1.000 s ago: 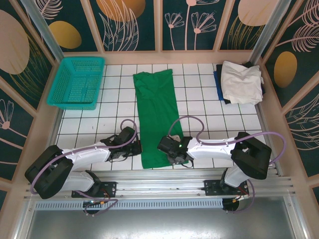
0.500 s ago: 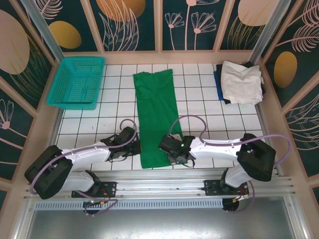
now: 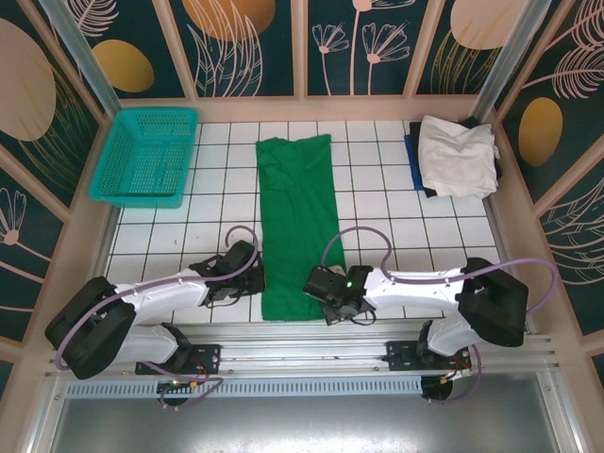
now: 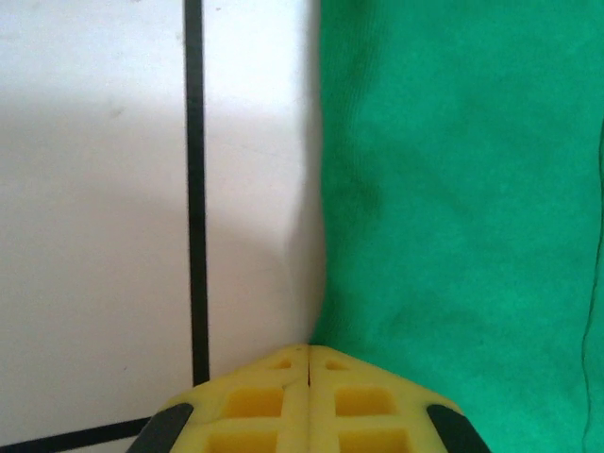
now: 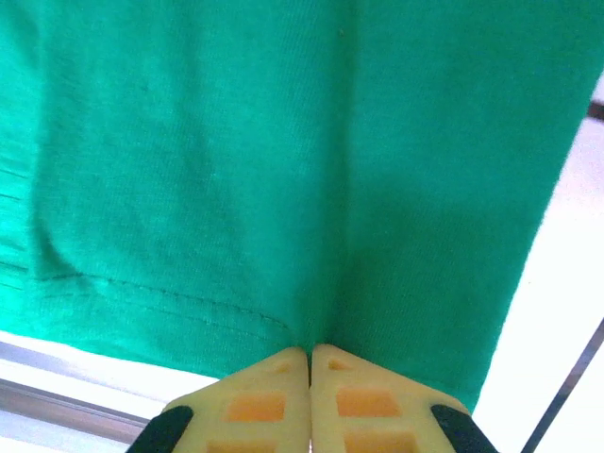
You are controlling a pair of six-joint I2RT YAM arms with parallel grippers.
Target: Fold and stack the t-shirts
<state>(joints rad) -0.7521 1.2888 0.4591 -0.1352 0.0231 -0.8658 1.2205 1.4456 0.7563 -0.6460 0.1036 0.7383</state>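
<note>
**A:** Top view first. Where are we?

**B:** The green t-shirt (image 3: 297, 217) lies as a long strip mid-table (image 3: 217, 212), and the off-white t-shirt (image 3: 458, 156) sits at the far right. My left gripper (image 3: 260, 281) is at its left edge and my right gripper (image 3: 317, 289) is by its near right corner.

**A:** Left wrist?

**B:** The left gripper (image 4: 309, 351) is pinched closed right on the cloth's side edge. I judge that a thin bite.

**A:** Right wrist?

**B:** The right gripper (image 5: 310, 351) is clamped on the hem. I'd raise both evenly and carry the hem to the far end, keeping the edges matched.
</note>
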